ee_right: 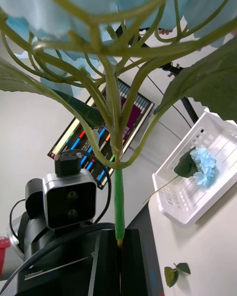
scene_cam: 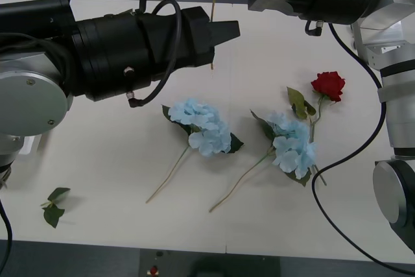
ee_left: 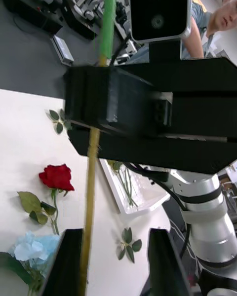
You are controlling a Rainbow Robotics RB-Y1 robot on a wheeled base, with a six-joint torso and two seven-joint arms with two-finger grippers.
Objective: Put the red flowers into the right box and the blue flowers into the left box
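My right gripper (ee_right: 118,256) is shut on the stem of a blue flower (ee_right: 98,10), holding it level above the table's far edge. The thin stem (scene_cam: 212,27) sticks out past the right arm. My left gripper (scene_cam: 227,30) is open, and its fingers (ee_left: 66,261) stand on either side of that stem (ee_left: 88,217). Two more blue flowers (scene_cam: 201,126) (scene_cam: 293,146) lie mid-table. A red flower (scene_cam: 328,84) lies to their right. The left box (ee_right: 170,209) holds one blue flower (ee_right: 203,165). The right box (ee_left: 109,180) shows a white rim with green stems inside.
A loose green leaf sprig (scene_cam: 53,204) lies near the table's front left corner. Other sprigs (ee_left: 127,241) (ee_left: 58,120) lie near the right box. Black cables (scene_cam: 363,134) loop beside the right arm. A monitor (ee_right: 106,143) stands behind the table.
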